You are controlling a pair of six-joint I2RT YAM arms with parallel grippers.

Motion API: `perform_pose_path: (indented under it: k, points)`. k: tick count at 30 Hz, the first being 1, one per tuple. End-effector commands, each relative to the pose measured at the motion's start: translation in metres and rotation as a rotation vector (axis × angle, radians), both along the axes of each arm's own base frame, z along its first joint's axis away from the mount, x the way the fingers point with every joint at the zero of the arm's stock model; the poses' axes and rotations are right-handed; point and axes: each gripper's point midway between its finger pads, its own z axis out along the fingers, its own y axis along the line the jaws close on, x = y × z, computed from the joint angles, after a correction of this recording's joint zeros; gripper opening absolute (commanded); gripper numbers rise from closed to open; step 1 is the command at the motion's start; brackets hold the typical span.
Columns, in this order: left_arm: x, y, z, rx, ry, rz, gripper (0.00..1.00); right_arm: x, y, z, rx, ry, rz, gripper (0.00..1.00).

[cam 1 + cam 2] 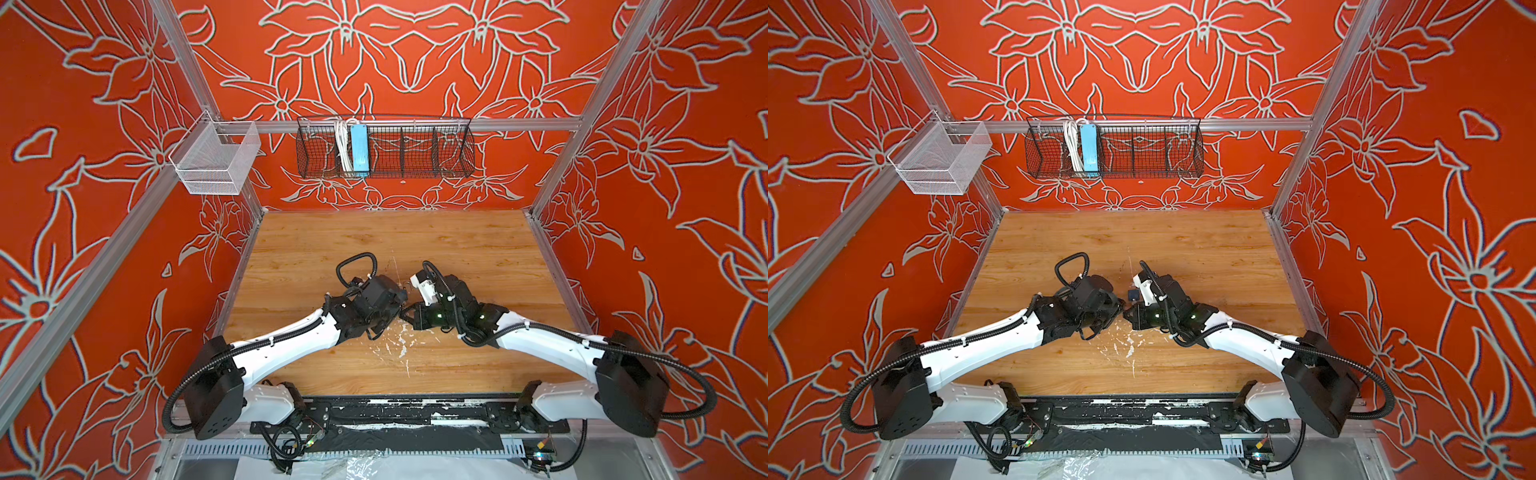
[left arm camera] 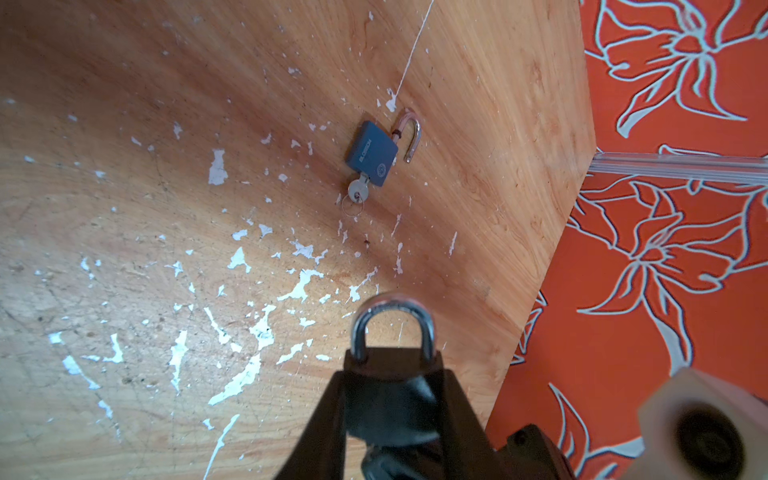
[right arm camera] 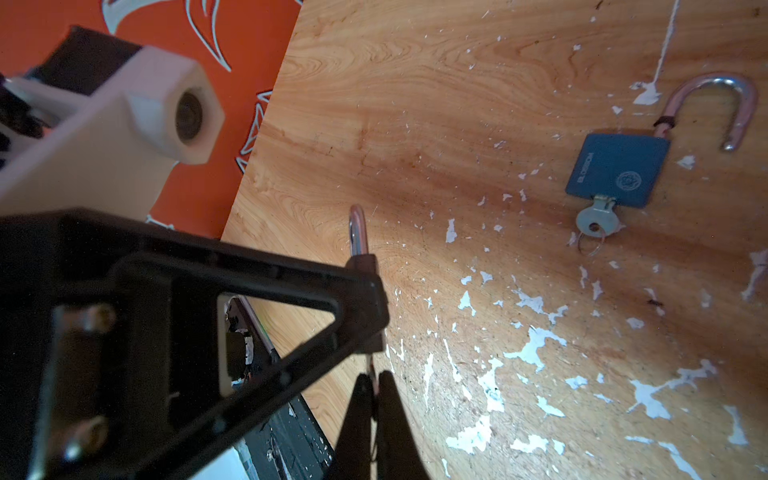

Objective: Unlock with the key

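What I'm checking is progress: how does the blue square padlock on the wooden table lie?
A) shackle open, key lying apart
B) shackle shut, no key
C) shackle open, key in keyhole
C: on the blue square padlock the silver shackle stands swung free of the body, and a silver key sits in the keyhole.

Held padlock (image 2: 395,358) body hidden inside left claw (image 2: 394,370) (shackle (image 2: 392,300) aside)

Upper middle of a top view: black wire basket (image 1: 415,153) hung on a metal rail (image 1: 519,124), holding a blue power strip (image 1: 359,150) and a bundled white cable (image 1: 343,145). Upper left, at the rail's end: white mesh basket (image 1: 216,162). Lower down: wooden table (image 1: 415,241), flecked with white chips (image 1: 401,340) near its middle. All round: orange flowered walls (image 1: 83,208).
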Motion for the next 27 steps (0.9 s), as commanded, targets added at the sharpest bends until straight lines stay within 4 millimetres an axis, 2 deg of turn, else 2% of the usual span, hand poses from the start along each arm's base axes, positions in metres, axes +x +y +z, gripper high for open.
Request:
perform_pose_path:
  k: [1, 7, 9, 11, 15, 17, 21, 27]
  points:
    - [-0.014, -0.029, 0.021, -0.126, 0.016, -0.093, 0.00, 0.023, 0.016, 0.056, 0.176, -0.154, -0.035, 0.00]
    - [-0.007, -0.006, 0.020, -0.030, -0.021, -0.025, 0.00, 0.013, 0.013, 0.052, 0.120, -0.202, 0.040, 0.00]
    - [-0.003, 0.003, 0.021, 0.001, -0.035, -0.001, 0.00, 0.005, 0.014, 0.050, 0.111, -0.210, 0.086, 0.14]
    - [0.000, 0.011, 0.023, 0.021, -0.044, 0.021, 0.00, 0.001, 0.010, 0.045, 0.093, -0.213, 0.099, 0.22]
    - [0.006, 0.023, 0.028, 0.052, -0.070, 0.056, 0.00, -0.010, 0.007, 0.047, 0.110, -0.223, 0.139, 0.29]
    - [0.006, 0.027, 0.030, 0.059, -0.075, 0.067, 0.00, -0.014, 0.006, 0.050, 0.123, -0.214, 0.144, 0.29]
    - [0.007, 0.030, 0.033, 0.052, -0.087, 0.077, 0.00, -0.007, -0.002, 0.036, 0.087, -0.140, 0.059, 0.27]
    - [0.008, 0.030, 0.036, 0.046, -0.095, 0.080, 0.00, -0.008, 0.009, 0.028, 0.130, -0.085, 0.071, 0.17]
